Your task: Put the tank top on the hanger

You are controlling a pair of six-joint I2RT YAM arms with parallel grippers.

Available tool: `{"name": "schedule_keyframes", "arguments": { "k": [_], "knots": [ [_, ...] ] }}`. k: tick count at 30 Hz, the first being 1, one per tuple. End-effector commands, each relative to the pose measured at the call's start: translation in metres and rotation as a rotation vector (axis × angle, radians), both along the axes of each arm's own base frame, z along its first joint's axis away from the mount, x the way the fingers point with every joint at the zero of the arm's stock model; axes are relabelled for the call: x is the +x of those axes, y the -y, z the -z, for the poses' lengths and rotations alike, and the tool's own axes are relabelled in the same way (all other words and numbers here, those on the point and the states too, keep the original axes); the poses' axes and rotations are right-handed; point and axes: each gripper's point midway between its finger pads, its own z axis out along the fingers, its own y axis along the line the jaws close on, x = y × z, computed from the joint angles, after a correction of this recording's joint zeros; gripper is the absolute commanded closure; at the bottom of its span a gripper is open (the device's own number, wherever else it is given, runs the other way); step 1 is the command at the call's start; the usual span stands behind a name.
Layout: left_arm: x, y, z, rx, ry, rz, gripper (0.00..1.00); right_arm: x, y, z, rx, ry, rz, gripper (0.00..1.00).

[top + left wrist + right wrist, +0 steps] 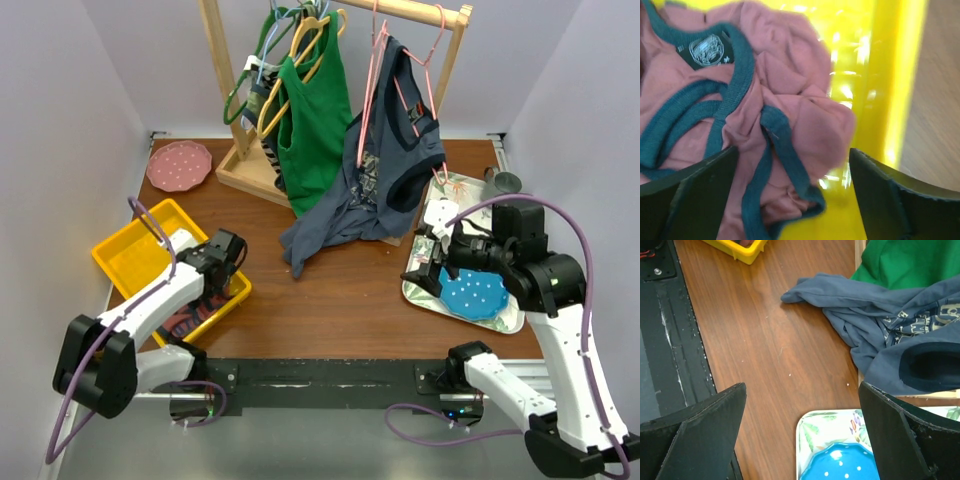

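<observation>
I judge it nearly done: the tank top [385, 185] hangs on the hanger [369, 100] from the wooden rack [440, 15], hem trailing onto the desk [330, 300] below the rack. My left pincer [793, 150] and right pincer [801, 386] are spread wide, empty, both well apart from the rack.

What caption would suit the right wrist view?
Open right gripper hovers over the wooden table, facing the navy tank top draped onto the wood, a blue plate beneath.
</observation>
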Motion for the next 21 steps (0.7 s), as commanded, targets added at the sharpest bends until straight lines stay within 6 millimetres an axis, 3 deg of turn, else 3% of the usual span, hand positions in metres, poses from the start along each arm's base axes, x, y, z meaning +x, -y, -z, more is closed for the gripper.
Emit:
{"name": "schedule_keyframes", "arguments": {
  "k": [1, 3, 4, 5, 6, 7, 8, 9, 10, 12, 13, 14, 16, 21],
  "knots": [
    [0.027, 0.007, -0.076, -0.03, 0.171, 0.088, 0.0, 0.026, 0.009, -0.011, -0.009, 0.044, 0.132, 0.01],
    [0.032, 0.023, -0.112, -0.096, 0.272, 0.216, 0.0, 0.04, 0.015, -0.02, 0.011, 0.053, 0.221, 0.01],
    [0.039, 0.033, -0.143, -0.143, 0.407, 0.285, 0.0, 0.047, 0.018, -0.028, 0.026, 0.064, 0.271, 0.01],
    [0.038, 0.054, -0.151, -0.218, 0.445, 0.412, 0.0, 0.058, 0.025, -0.037, 0.033, 0.096, 0.342, 0.01],
    [0.037, 0.064, -0.165, -0.188, 0.491, 0.567, 0.0, 0.063, 0.028, -0.042, 0.063, 0.074, 0.396, 0.01],
    [0.036, 0.078, -0.209, -0.212, 0.69, 0.684, 0.0, 0.068, 0.031, -0.053, 0.09, 0.089, 0.441, 0.01],
    [0.026, 0.103, -0.224, -0.268, 0.763, 0.852, 0.0, 0.078, 0.041, -0.065, 0.111, 0.119, 0.523, 0.01],
    [0.02, 0.108, -0.229, -0.242, 0.811, 0.93, 0.0, 0.081, 0.046, -0.071, 0.158, 0.095, 0.59, 0.01],
    [0.013, 0.11, -0.249, -0.235, 0.899, 0.965, 0.0, 0.086, 0.051, -0.085, 0.189, 0.111, 0.641, 0.01],
    [0.006, 0.111, -0.262, -0.213, 0.917, 1.011, 0.0, 0.094, 0.069, -0.101, 0.262, 0.113, 0.801, 0.01],
    [0.006, 0.11, -0.252, -0.203, 0.855, 1.02, 0.0, 0.095, 0.073, -0.111, 0.281, 0.123, 0.83, 0.01],
    [0.004, 0.109, -0.26, -0.19, 0.851, 1.029, 0.0, 0.095, 0.076, -0.116, 0.287, 0.132, 0.847, 0.01],
    [0.004, 0.107, -0.25, -0.165, 0.781, 1.042, 0.0, 0.092, 0.079, -0.124, 0.283, 0.151, 0.851, 0.01],
    [-0.001, 0.102, -0.25, -0.143, 0.789, 1.044, 0.0, 0.093, 0.082, -0.131, 0.277, 0.171, 0.844, 0.01]
  ]
}}
